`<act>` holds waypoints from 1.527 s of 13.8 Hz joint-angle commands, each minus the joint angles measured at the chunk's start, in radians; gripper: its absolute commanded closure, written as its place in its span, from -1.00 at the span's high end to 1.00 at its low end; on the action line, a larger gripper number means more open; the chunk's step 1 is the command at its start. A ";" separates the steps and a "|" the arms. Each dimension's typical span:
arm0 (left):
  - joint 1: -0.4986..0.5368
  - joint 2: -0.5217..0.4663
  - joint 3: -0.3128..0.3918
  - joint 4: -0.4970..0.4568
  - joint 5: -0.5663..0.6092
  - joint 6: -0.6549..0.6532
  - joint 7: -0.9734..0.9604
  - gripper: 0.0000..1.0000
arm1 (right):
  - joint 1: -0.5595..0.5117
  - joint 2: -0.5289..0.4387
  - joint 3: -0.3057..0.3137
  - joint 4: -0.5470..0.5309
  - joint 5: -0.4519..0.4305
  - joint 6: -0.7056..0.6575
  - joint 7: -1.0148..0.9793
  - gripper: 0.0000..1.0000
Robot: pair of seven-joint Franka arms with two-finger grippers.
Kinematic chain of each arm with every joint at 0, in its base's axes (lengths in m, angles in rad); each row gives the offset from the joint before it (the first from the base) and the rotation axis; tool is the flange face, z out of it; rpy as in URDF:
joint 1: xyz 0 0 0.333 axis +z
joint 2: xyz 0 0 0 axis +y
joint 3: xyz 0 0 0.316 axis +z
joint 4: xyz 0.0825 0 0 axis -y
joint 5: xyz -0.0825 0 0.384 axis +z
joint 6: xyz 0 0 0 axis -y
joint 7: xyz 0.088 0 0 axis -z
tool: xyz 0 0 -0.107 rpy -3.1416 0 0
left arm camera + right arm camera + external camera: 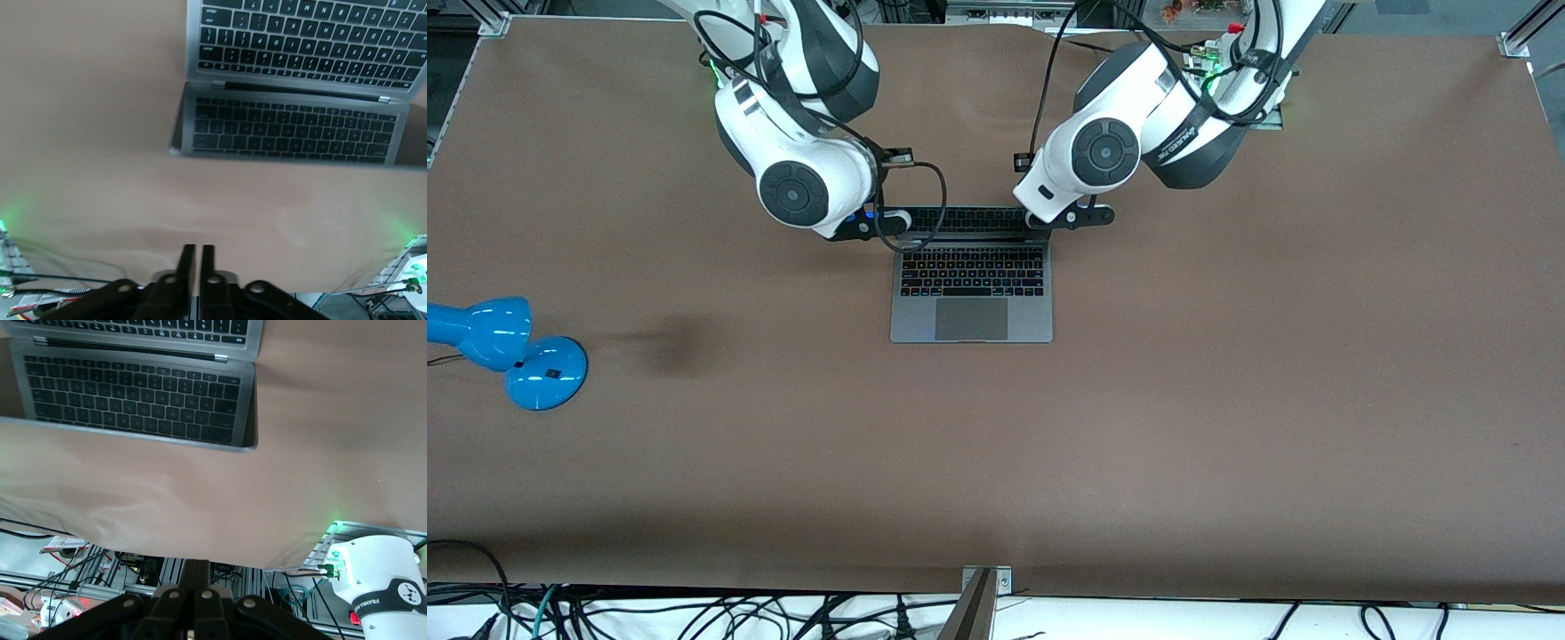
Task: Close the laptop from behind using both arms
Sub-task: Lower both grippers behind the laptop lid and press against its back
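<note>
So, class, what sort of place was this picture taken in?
Most likely a robotics lab. Two white robot arms work over an open laptop on a brown-covered table with an aluminium frame, and loose cables trail along its edge.

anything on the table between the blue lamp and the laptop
No object: in the front view the brown table between the blue lamp and the laptop is bare, with only a dark smudge of shadow beside the lamp.

Both arms are held high, left hand (198, 270) and right hand (195, 590) closed
</note>
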 commanded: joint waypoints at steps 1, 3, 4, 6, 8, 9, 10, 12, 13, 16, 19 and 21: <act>-0.012 0.017 0.004 0.019 -0.024 0.024 0.004 -1.00 | -0.002 0.039 0.004 -0.001 0.018 -0.005 0.000 -1.00; -0.012 0.029 0.004 0.020 -0.021 0.040 0.005 -1.00 | -0.003 0.067 0.002 0.005 0.016 0.021 -0.002 -1.00; -0.013 0.034 0.003 0.020 -0.020 0.054 0.004 -1.00 | -0.003 0.073 0.002 0.005 0.015 0.047 -0.002 -1.00; -0.012 0.046 0.004 0.020 -0.017 0.083 0.004 -1.00 | -0.009 0.084 0.000 0.010 0.015 0.082 -0.002 -1.00; -0.012 0.065 0.006 0.020 -0.015 0.117 0.007 -1.00 | -0.011 0.091 0.000 0.011 0.013 0.123 -0.004 -1.00; -0.012 0.072 0.006 0.022 -0.006 0.129 0.007 -1.00 | -0.011 0.091 0.000 0.013 0.009 0.136 -0.004 -1.00; -0.012 0.080 0.006 0.023 -0.001 0.137 0.008 -1.00 | -0.011 0.091 0.000 0.016 0.001 0.145 -0.005 -1.00; -0.009 0.089 0.012 0.035 0.000 0.149 0.011 -1.00 | -0.012 0.091 -0.001 0.017 0.001 0.147 -0.026 -1.00; -0.004 0.098 0.014 0.040 0.005 0.151 0.011 -1.00 | -0.017 0.091 -0.006 0.017 -0.001 0.147 -0.039 -1.00; -0.001 0.132 0.014 0.087 0.042 0.151 0.008 -1.00 | -0.026 0.101 -0.023 0.040 -0.016 0.160 -0.057 -1.00; 0.004 0.144 0.030 0.091 0.043 0.151 0.010 -1.00 | -0.028 0.121 -0.038 0.068 -0.016 0.160 -0.060 -1.00; 0.002 0.167 0.043 0.133 0.045 0.151 0.010 -1.00 | -0.032 0.124 -0.039 0.068 -0.016 0.189 -0.062 -1.00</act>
